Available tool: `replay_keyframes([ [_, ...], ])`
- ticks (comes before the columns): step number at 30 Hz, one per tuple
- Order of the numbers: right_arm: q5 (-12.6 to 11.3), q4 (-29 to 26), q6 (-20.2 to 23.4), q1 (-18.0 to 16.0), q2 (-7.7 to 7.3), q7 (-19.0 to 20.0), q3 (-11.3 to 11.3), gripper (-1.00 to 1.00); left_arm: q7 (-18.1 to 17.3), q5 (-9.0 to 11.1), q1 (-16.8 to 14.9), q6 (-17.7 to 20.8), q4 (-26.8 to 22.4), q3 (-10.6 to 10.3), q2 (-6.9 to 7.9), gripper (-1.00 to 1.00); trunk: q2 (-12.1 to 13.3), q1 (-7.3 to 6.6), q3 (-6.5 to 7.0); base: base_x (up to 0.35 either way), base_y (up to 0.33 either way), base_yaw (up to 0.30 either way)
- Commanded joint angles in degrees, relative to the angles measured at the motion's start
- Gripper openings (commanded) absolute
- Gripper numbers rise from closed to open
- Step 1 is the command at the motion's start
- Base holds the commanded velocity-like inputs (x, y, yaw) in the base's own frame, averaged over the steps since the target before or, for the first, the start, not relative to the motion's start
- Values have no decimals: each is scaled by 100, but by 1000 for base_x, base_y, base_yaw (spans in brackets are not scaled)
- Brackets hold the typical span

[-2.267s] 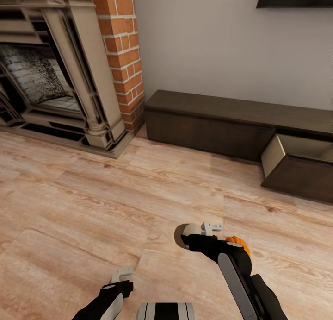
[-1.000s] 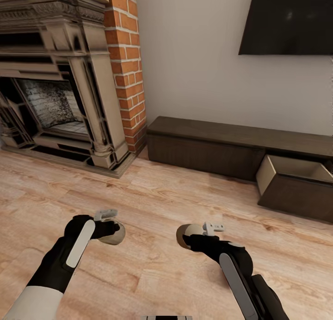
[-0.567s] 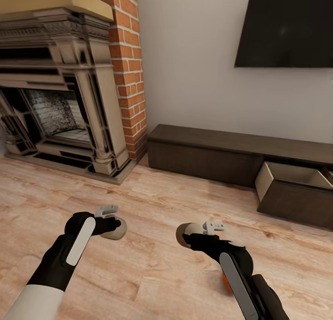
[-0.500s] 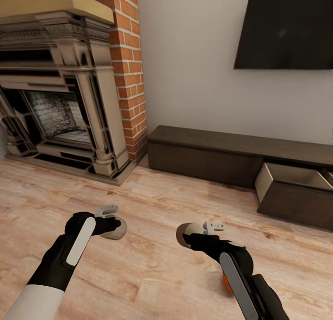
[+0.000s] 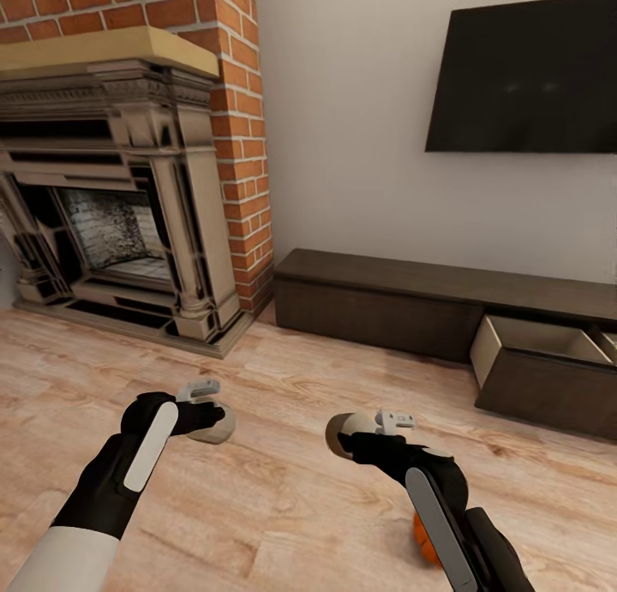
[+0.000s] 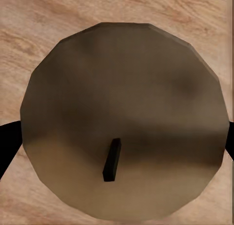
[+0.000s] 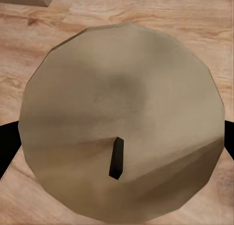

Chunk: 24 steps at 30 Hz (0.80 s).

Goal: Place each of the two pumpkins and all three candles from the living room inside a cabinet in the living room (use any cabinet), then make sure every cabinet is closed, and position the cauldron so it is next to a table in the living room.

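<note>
pale wood-plank floor (image 5: 283,506), brick-flanked fireplace (image 5: 120,189) at left, wall tv (image 5: 523,78). long dark cabinet (image 5: 386,296) against the wall, one drawer (image 5: 540,378) pulled open. left gripper (image 5: 206,408) clamped on a candle (image 5: 216,427); right gripper (image 5: 377,427) clamped on another candle (image 5: 341,433). pumpkin (image 5: 424,536) on floor beneath right arm.

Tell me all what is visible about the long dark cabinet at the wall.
The cabinet is a long, low unit of dark brown wood with flat, handleless fronts. It stands on the wooden floor against the pale wall, right of the brick fireplace column and below a black screen. Toward its right end one drawer is pulled out, showing a pale beige inside; no contents are visible in it. Nothing touches the cabinet.
</note>
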Motion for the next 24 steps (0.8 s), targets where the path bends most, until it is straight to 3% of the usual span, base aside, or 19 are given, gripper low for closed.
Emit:
replay_keyframes([
  [1, -69, -9, 14, -3, 4, -65, 5, -100, 59, 53, -3, 14, -4, -13, 6, -100, 0, -3, 18, 0, 0, -17],
  [8, -76, -17, 12, -3, 0, -59, 1, -100, 59, 49, -3, 14, 0, -13, 7, -100, 9, -21, 189, 0, 0, -83],
  [24, -84, -6, 7, -3, -8, -51, 1, -100, 59, 45, 4, 14, -29, -22, 7, -100, 30, -63, 640, -3, 0, -229],
])
